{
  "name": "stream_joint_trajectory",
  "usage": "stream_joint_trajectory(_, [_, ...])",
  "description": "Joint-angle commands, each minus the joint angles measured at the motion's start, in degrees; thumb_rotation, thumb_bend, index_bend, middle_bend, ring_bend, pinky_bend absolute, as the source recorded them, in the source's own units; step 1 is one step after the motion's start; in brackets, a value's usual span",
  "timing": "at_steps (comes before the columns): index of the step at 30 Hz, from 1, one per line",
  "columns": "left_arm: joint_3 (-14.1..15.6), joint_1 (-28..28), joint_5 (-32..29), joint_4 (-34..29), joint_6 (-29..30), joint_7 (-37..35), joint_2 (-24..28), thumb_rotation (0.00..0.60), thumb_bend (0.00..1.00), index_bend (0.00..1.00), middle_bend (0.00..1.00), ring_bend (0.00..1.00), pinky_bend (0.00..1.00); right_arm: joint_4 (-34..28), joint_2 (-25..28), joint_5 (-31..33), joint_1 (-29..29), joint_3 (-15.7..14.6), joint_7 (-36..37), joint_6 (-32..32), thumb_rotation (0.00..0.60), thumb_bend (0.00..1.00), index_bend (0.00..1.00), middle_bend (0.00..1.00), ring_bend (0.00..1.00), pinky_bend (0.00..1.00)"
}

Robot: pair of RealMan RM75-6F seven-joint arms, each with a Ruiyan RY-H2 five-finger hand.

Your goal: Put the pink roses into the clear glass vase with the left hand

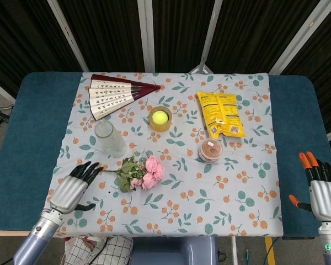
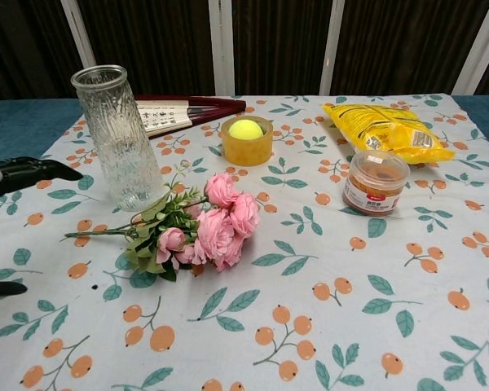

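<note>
Counter [image 1: 27, 127] with teal top, floral cloth [image 1: 171, 204] spread over the middle. On the cloth: pink roses [image 1: 138, 173] lying flat, clear glass vase [image 1: 110, 138] upright just behind them, folding fan [image 1: 117, 94] far left, tape roll [image 1: 160, 118] holding a tennis ball [image 1: 160, 116], yellow snack bag [image 1: 220, 114], small jar [image 1: 211, 150].

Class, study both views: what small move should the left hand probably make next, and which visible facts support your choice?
Probably ease the left hand a little further toward the bare stem end of the pink roses and lower it to pinch there. The hand is open, holds nothing and sits just short of the stem, which points toward it. The roses lie flat on the cloth beside the upright clear glass vase.
</note>
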Motion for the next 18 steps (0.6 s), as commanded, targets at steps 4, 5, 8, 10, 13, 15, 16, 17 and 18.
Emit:
stream_joint_trajectory(4, [-1.3, -1.7, -0.1, -0.1, 0.6, 2.4, -6.2, 0.600, 0.18, 0.05, 0.04, 0.00, 0.15, 0.2, 0.3, 0.0, -0.1, 0.1, 1.1, 0.0, 0.600, 0.18, 0.05, 0.00, 0.05, 0.05])
stream_joint_trajectory(5, [-1.4, -1.9, -0.3, 0.0, 0.7, 3.4, -7.1, 0.600, 0.17, 0.05, 0.04, 0.00, 0.15, 0.2, 0.4, 0.0, -0.1, 0.1, 1.4, 0.1, 0.600, 0.18, 0.05, 0.00, 0.05, 0.05])
stream_joint_trajectory(8, [-2.3, -2.7, -1.5, -0.2, 0.7, 6.5, -9.6, 0.600, 0.17, 0.05, 0.04, 0.00, 0.15, 0.2, 0.6, 0.1, -0.3, 0.2, 2.1, 0.2, 0.600, 0.18, 0.05, 0.00, 0.05, 0.05])
stream_joint_trajectory(10, [-3.4, -3.8, -3.6, 0.1, 0.0, 9.6, -11.8, 0.600, 0.17, 0.05, 0.04, 0.00, 0.14, 0.3, 0.8, 0.0, -0.3, 0.2, 2.5, 0.3, 0.600, 0.18, 0.05, 0.00, 0.05, 0.05])
stream_joint_trajectory(13, [-4.5, -5.2, -5.9, 0.9, -0.9, 12.7, -14.3, 0.600, 0.17, 0.05, 0.04, 0.00, 0.15, 0.2, 0.9, 0.2, -0.4, 0.2, 2.8, 0.2, 0.600, 0.18, 0.05, 0.00, 0.05, 0.05])
stream_joint_trajectory(15, [-5.3, -6.1, -8.1, 1.2, -1.3, 15.0, -15.9, 0.600, 0.17, 0.05, 0.04, 0.00, 0.14, 0.2, 1.0, 0.3, -0.5, 0.3, 3.1, 0.3, 0.600, 0.18, 0.05, 0.00, 0.05, 0.04])
stream_joint_trajectory(16, [-5.6, -6.5, -9.1, 1.2, -1.3, 16.0, -16.6, 0.600, 0.17, 0.05, 0.04, 0.00, 0.14, 0.2, 1.0, 0.4, -0.5, 0.4, 3.2, 0.3, 0.600, 0.18, 0.05, 0.00, 0.05, 0.04])
stream_joint_trajectory(17, [-6.0, -6.8, -10.1, 1.3, -1.2, 17.0, -17.3, 0.600, 0.17, 0.05, 0.04, 0.00, 0.14, 0.2, 1.1, 0.6, -0.6, 0.4, 3.4, 0.3, 0.600, 0.18, 0.05, 0.00, 0.05, 0.04])
stream_joint_trajectory(18, [-6.3, -7.1, -10.7, 1.5, -1.1, 17.5, -17.8, 0.600, 0.17, 0.05, 0.04, 0.00, 0.13, 0.2, 1.2, 0.7, -0.6, 0.4, 3.5, 0.2, 0.600, 0.18, 0.05, 0.00, 0.05, 0.03])
